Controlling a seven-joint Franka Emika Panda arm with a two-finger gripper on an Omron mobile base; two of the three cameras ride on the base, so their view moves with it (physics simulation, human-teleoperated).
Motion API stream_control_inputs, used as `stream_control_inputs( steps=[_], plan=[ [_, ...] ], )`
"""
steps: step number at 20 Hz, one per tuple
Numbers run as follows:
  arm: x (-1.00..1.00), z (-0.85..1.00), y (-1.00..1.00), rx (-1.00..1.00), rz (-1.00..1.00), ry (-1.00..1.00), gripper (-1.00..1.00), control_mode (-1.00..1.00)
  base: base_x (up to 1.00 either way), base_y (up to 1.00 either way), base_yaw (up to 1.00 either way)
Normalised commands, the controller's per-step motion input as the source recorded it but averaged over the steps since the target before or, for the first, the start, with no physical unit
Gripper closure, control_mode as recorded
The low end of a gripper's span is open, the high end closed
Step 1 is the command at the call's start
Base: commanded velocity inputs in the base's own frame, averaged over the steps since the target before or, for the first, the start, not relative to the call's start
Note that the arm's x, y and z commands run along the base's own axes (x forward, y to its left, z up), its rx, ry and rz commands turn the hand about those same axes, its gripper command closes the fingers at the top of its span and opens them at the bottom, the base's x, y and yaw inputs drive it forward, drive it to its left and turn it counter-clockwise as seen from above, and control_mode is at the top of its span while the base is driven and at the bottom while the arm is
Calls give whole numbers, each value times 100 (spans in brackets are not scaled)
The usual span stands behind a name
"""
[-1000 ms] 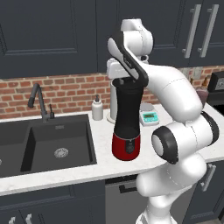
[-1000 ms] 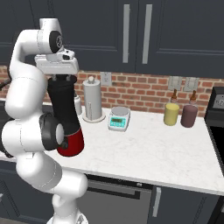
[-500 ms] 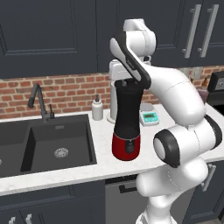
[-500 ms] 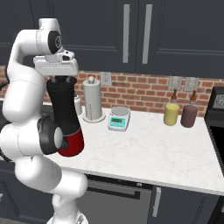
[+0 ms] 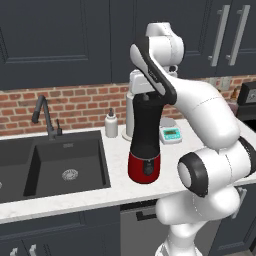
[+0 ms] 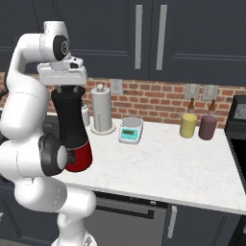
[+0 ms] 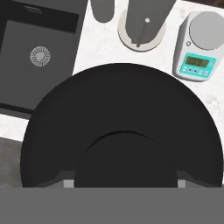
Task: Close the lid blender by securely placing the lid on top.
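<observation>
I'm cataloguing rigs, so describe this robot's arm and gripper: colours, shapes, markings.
The arm is glossy white, built of thick rounded segments joined by dark grey to black joint rings, with a round black disc cap on the joint at the top. A black band runs along one link. The gripper has a boxy white hand body with small dark fingers. No cables are visible, but the disc cap has a small white marking.
</observation>
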Motion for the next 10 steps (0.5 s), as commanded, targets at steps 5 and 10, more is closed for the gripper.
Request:
stream_control_inputs(
  steps=[5, 10],
  plan=[
    [14, -14, 9, 0, 5, 4, 100, -100, 0, 0, 0],
    [14, -6, 14, 0, 6, 1, 100, -100, 0, 0, 0]
  ],
)
